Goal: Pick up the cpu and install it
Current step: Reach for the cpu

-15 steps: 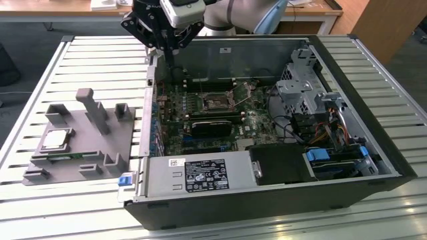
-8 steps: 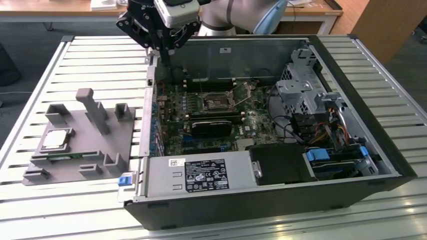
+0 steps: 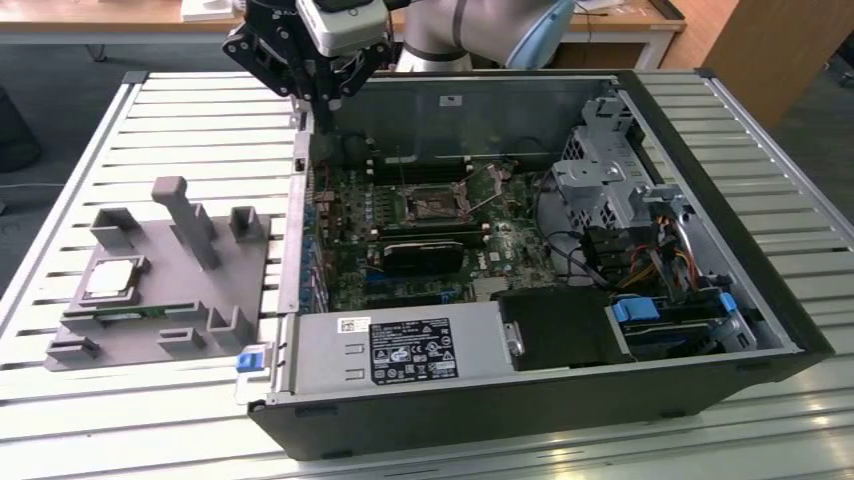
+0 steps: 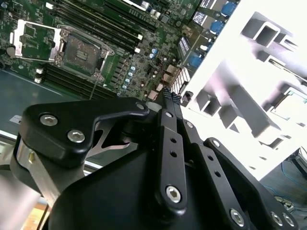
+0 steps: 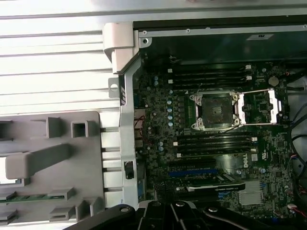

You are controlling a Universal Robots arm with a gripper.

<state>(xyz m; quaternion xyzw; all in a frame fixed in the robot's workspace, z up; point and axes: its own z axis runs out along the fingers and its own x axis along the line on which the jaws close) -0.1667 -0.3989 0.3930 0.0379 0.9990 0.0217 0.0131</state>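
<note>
Found gripper [image 3: 318, 112] hanging over the case wall [image 3: 294, 250], closed tight on nothing. Located cpu [image 3: 114, 277] flat on the grey fixture [image 3: 180, 300] on the worktop [image 3: 200, 110], well apart from gripper toward the exterior view's left.

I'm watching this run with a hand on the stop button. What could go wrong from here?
1. The cpu lies flat among the raised posts of the grey holder; the shut pincer might strike a post or scrape the chip on the way down.
2. The case wall stands between holder and socket; a low carry could clip it.
3. The socket sits open, hemmed in by memory slots; a tilted or shifted placement could damage it.
</note>
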